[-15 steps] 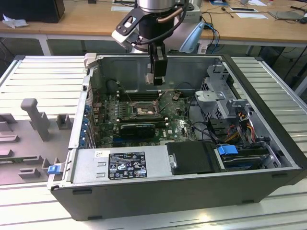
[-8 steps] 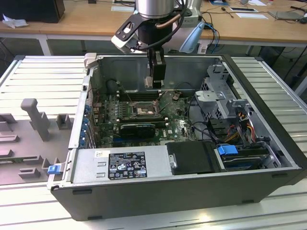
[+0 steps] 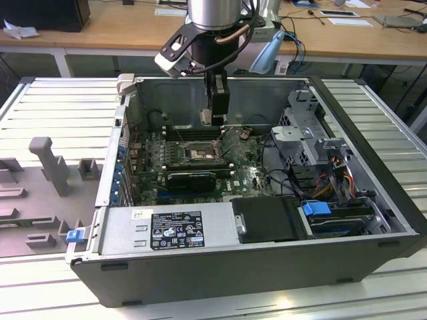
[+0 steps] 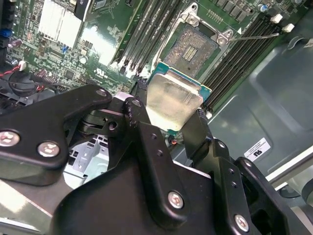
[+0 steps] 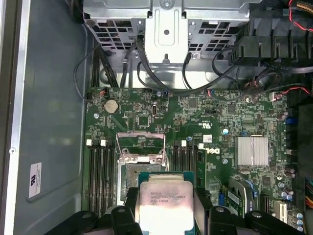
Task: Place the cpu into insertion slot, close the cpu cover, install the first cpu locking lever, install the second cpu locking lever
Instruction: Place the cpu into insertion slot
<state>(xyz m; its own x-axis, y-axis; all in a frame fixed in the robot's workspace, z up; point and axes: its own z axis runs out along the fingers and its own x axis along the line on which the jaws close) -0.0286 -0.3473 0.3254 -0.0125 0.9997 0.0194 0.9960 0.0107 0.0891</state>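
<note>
Two fingers (image 4: 146, 142) of my gripper (image 4: 167, 111) pinch the cpu (image 4: 173, 100) above the bare insertion slot (image 4: 195, 46), cpu cover (image 5: 142, 139) raised. Outward, the computer case (image 3: 267, 267) lies on a ribbed metal table (image 3: 60, 107); in the exterior view wooden desks (image 3: 120, 30) stand at twelve o'clock, grey fixtures (image 3: 47, 167) at nine.

Claw (image 4: 167, 116) clamps cpu (image 4: 173, 98) near insertion slot (image 4: 193, 46).

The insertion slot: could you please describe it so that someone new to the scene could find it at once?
Inside the open computer case, look at the green motherboard. On it sits the insertion slot, near the cpu held in the tool. It is square with a dark pin field, unlike the long narrow memory slots flanking it.
</note>
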